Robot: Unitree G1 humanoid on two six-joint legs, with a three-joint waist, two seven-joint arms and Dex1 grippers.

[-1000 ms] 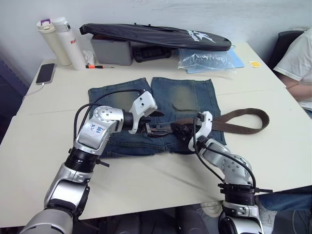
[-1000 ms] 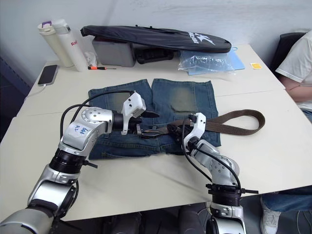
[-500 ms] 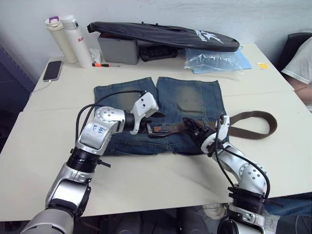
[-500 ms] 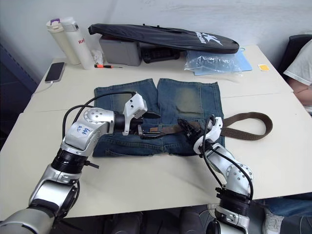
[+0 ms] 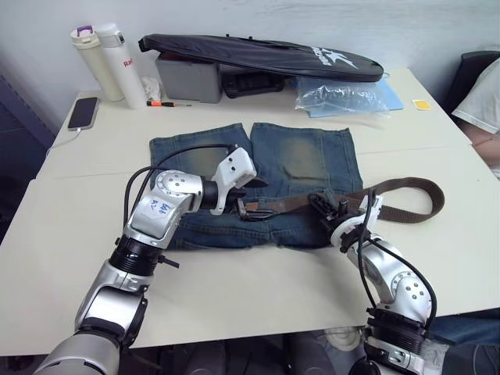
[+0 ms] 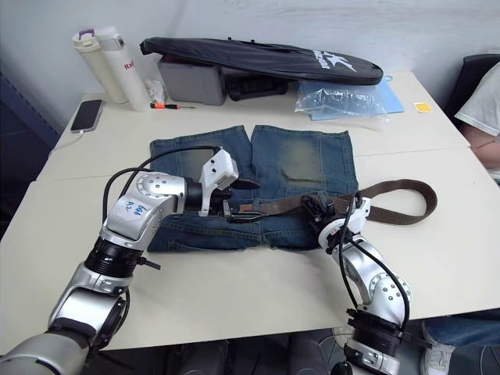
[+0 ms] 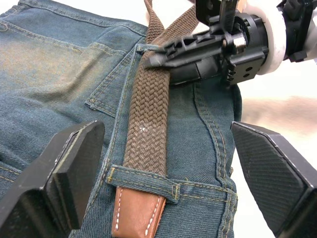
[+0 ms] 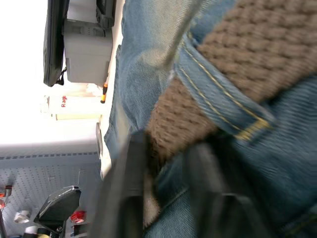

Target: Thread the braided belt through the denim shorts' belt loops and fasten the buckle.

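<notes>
The denim shorts [image 5: 301, 156] lie flat on the table, with the waistband toward me. The braided belt [image 5: 406, 182] runs along the waistband and curls in a loop off to the right. In the left wrist view the belt [image 7: 148, 114] passes under a belt loop [image 7: 148, 182], and a brown leather end shows below it. My left gripper [image 5: 241, 205] is open, one finger [image 7: 64, 168] on each side of the belt. My right gripper [image 5: 322, 205] is closing on the belt beside another belt loop [image 8: 223, 99]. The buckle is hidden.
At the back of the table are two bottles [image 5: 105, 58], a phone [image 5: 82, 113], a grey box [image 5: 187, 78], a long black bag [image 5: 258, 53] and a clear plastic bag [image 5: 344, 94]. A person's white sleeve [image 5: 480, 98] is at the right edge.
The camera shifted early on. Since then my right gripper has slid to the right along the belt, and the belt's free loop has stayed in place. The left gripper has stayed put.
</notes>
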